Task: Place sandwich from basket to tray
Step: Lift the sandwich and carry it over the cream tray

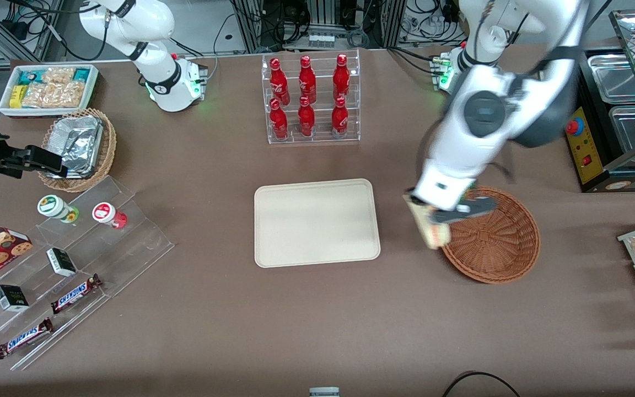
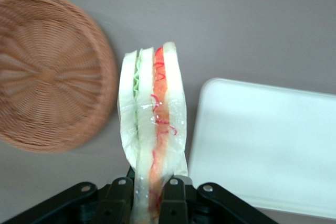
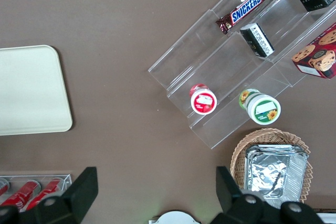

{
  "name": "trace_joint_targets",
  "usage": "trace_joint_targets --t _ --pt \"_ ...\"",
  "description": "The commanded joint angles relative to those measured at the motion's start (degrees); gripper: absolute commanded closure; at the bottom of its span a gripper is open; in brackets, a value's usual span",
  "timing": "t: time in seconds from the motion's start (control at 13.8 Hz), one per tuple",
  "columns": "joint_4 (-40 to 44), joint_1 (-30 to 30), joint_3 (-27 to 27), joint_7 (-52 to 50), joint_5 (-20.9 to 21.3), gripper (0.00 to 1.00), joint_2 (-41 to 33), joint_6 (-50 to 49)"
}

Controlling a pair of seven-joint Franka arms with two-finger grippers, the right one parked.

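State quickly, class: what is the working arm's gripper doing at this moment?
Left gripper: closed on the sandwich, held in the air between the basket and the tray.

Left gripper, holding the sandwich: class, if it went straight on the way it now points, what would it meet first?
Probably bare tabletop. The gripper, shut on the sandwich, points down at the strip between the basket and the tray; depth is unclear.
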Motion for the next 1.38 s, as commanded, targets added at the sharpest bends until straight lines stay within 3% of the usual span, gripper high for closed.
trace_joint_targets --t 0.0,0.15,0.65,1.31 --pt "9.7 -5.3 0.8 -1.8 0.2 0.86 9.4 -1.1" --pt "13.6 -9.1 0.8 -2.0 0.1 0.85 14.2 -1.3" --pt "20.3 -14.2 0.6 -3.1 -0.5 0.85 25.7 2.3" --pt "19.8 -16.8 0.0 -3.9 -0.7 0.85 30.5 9.5"
